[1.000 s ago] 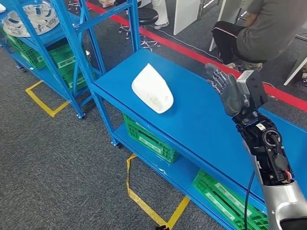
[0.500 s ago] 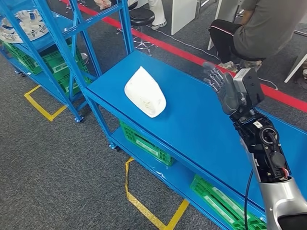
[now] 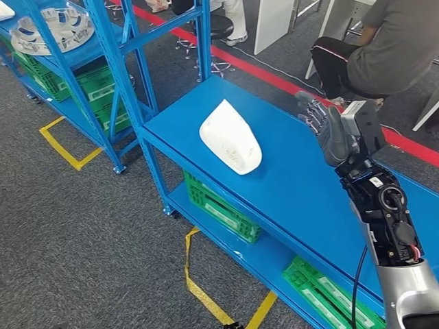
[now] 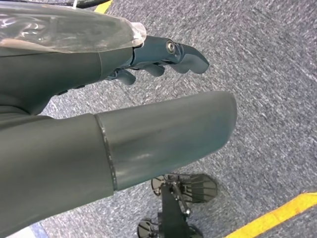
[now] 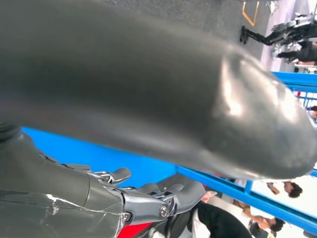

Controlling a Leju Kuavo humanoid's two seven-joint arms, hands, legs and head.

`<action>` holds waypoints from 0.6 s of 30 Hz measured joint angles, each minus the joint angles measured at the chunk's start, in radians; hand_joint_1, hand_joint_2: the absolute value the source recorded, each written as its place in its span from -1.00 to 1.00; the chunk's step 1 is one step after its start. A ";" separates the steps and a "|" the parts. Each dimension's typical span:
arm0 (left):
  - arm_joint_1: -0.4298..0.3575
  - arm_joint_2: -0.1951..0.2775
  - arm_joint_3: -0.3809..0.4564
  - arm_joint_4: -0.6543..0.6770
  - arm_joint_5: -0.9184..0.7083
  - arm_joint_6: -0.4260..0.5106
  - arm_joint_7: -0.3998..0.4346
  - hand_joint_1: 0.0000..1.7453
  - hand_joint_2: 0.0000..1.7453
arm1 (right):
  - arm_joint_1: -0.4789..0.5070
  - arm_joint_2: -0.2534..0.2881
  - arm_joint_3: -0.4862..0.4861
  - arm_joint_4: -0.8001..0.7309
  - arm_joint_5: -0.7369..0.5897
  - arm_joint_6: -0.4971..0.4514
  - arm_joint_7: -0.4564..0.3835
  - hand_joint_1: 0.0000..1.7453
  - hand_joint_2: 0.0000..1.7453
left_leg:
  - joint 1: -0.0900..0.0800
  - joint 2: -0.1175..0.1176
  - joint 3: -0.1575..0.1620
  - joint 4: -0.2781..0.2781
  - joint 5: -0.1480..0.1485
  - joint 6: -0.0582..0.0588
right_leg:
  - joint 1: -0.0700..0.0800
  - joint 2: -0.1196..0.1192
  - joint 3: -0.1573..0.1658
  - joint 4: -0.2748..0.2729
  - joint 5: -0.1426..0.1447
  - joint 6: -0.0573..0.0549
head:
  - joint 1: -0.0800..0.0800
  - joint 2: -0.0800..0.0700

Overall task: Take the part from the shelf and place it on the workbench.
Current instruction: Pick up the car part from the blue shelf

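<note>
White part (image 3: pixel 230 137) already lies on the blue workbench (image 3: pixel 305 185), well left of the raised right hand (image 3: pixel 324 123), whose fingers are spread, holding nothing. Left hand (image 4: pixel 112 134) hangs over carpet, empty. Placement looks done.

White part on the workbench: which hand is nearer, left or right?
Right. The right hand is raised, empty, over the workbench, off to one side of the white part. The left hand hangs down over the grey floor, away from it.
</note>
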 joint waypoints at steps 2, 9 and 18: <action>0.002 -0.001 0.000 0.000 0.000 0.000 0.000 -1.00 -1.00 | 0.001 0.000 0.000 0.000 0.000 0.000 0.001 -1.00 -1.00 | -0.003 -0.002 0.015 0.000 -0.010 -0.001 | 0.003 0.000 0.041 -0.114 0.085 -0.010 | 0.007 0.000; 0.002 -0.003 0.000 0.000 0.000 0.000 0.000 -1.00 -1.00 | -0.006 -0.003 0.000 -0.004 0.000 0.000 0.001 -1.00 -1.00 | -0.006 -0.001 0.024 0.010 -0.031 -0.029 | 0.011 -0.001 0.138 -0.314 0.153 -0.039 | 0.008 0.000; 0.007 0.002 0.000 0.000 0.000 0.000 0.000 -1.00 -1.00 | -0.013 -0.003 0.006 -0.006 0.003 0.001 -0.002 -1.00 -1.00 | 0.026 0.002 -0.087 0.150 -0.027 -0.072 | -0.003 -0.004 0.166 -0.328 0.140 -0.039 | -0.025 0.000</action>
